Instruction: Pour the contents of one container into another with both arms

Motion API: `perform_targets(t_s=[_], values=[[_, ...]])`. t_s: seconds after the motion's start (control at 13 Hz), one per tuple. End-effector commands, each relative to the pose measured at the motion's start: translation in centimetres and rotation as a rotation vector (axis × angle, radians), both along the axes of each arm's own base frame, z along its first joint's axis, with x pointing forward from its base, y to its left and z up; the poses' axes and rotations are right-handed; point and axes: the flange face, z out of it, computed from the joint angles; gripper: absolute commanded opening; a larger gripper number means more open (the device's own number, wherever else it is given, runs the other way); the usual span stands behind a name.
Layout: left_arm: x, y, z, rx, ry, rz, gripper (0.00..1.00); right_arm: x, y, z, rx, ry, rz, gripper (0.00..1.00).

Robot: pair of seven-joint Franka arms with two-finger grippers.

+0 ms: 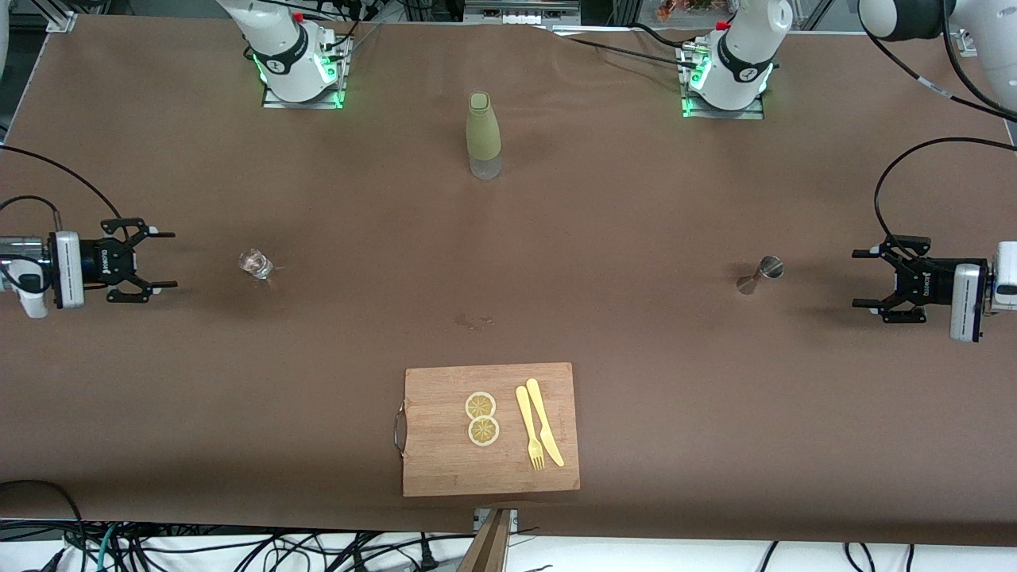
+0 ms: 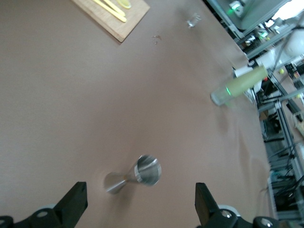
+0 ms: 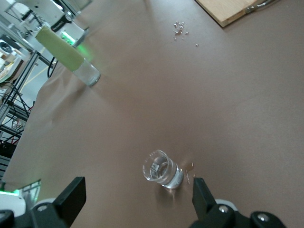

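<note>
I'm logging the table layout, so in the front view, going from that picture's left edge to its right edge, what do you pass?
Right pincer → small glass → cutting board and, farther from the camera, the bottle → metal jigger → left pincer.

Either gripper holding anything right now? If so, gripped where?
Nothing is held. The left gripper is open, facing the metal jigger; the right gripper is open, facing the small glass. Neither touches its container.

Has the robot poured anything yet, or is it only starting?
Only starting. Nothing is held: the left tool hangs open beside the metal measuring cup, and the right tool hangs open beside the small glass. Both stand untouched. Grabbing, lifting and pouring are all left.
</note>
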Motion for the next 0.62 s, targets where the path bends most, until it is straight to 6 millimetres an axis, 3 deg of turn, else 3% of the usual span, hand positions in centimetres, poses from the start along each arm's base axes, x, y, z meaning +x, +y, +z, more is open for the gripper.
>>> perform_targets(t_s=[0.0,0.15,0.38,0.46,0.54], values=[[0.4,-3.0,3.6,0.108,0.129,0.082,1.0,-0.3,2.4,8.6,-0.186,0.051,-0.061,1.0],[1.3,-6.7,6.3,0.19,0.211,0.145,1.0,-1.1,3.3,12.7,-0.298,0.094,-0.108,1.0],[2.1,-13.4,11.4,0.366,0.286,0.208,1.0,-1.0,7.5,15.9,-0.444,0.168,-0.162,1.0],[2.6,-14.9,12.7,0.421,0.236,0.193,1.0,-0.9,9.3,17.4,-0.49,0.176,-0.194,1.0],[2.8,-14.7,13.7,0.473,0.193,0.196,1.0,-1.2,10.6,18.8,-0.558,0.194,-0.238,1.0]])
